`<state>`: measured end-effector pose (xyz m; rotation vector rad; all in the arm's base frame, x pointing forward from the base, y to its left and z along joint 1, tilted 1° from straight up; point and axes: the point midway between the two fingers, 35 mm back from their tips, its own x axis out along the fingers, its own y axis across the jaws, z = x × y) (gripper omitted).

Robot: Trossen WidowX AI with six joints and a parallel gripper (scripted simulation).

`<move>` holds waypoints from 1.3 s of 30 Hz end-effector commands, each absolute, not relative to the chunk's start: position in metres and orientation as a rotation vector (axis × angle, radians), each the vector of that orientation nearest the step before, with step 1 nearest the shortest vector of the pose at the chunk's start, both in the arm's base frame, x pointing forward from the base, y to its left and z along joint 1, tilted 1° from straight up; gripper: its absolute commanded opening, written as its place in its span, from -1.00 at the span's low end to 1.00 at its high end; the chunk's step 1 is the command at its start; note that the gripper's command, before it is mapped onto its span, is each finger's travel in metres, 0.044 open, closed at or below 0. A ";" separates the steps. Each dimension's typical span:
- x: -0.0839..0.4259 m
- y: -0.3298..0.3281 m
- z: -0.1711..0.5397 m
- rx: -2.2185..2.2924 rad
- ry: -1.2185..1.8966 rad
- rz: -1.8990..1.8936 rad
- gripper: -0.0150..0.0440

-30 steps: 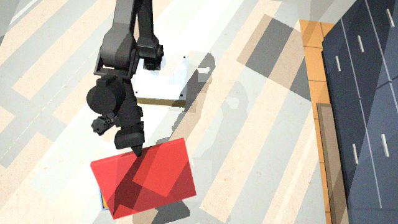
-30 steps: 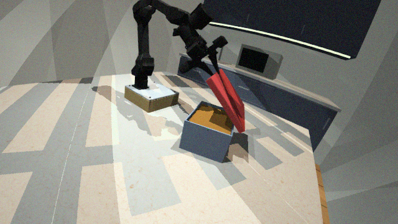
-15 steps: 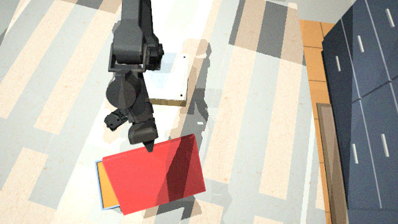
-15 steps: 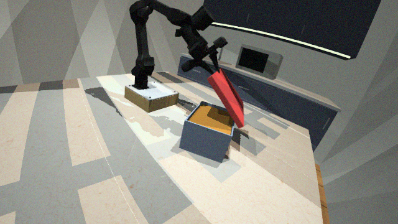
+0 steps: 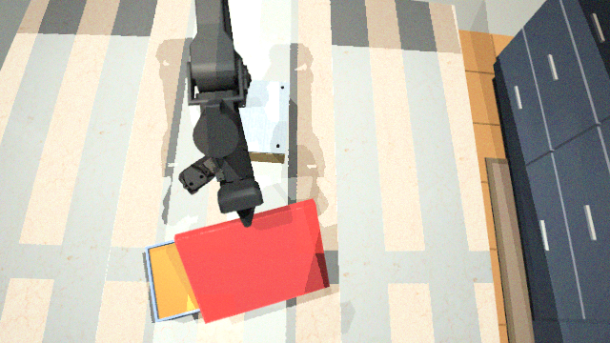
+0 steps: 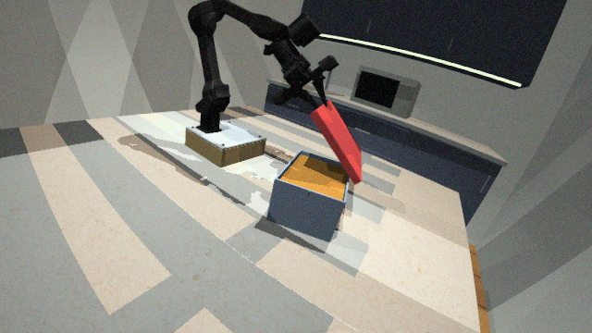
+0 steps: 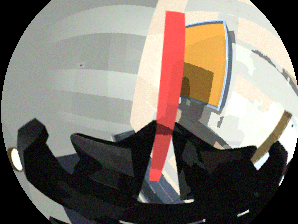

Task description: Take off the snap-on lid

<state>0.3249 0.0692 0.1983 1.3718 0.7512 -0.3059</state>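
The red lid [image 5: 257, 267] [image 6: 342, 143] [image 7: 171, 65] hangs in the air, steeply tilted, with its lower end beside the box's right rim in the exterior view. I cannot tell whether it touches the box. My gripper [image 5: 246, 221] [image 6: 321, 104] [image 7: 164, 124] is shut on the lid's upper edge. The blue-grey storage box [image 6: 305, 203] stands upright and open on the table, with an orange interior. In the top view the lid hides most of the box [image 5: 162, 281]; in the wrist view the box [image 7: 205, 50] shows to the right of the lid.
The arm's base plate [image 5: 267, 116] [image 6: 240, 135] sits on a wooden block behind the box. Dark blue cabinets [image 5: 534, 114] [image 6: 416, 154] stand beyond the striped table [image 5: 410, 191] [image 6: 393, 236]. A microwave [image 6: 409, 94] stands on the counter.
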 end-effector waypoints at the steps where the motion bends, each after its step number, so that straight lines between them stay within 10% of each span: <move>1: 0.322 0.076 0.205 1.383 0.732 -0.291 -0.49; 39: 0.291 0.145 0.204 1.389 0.736 -0.291 -0.49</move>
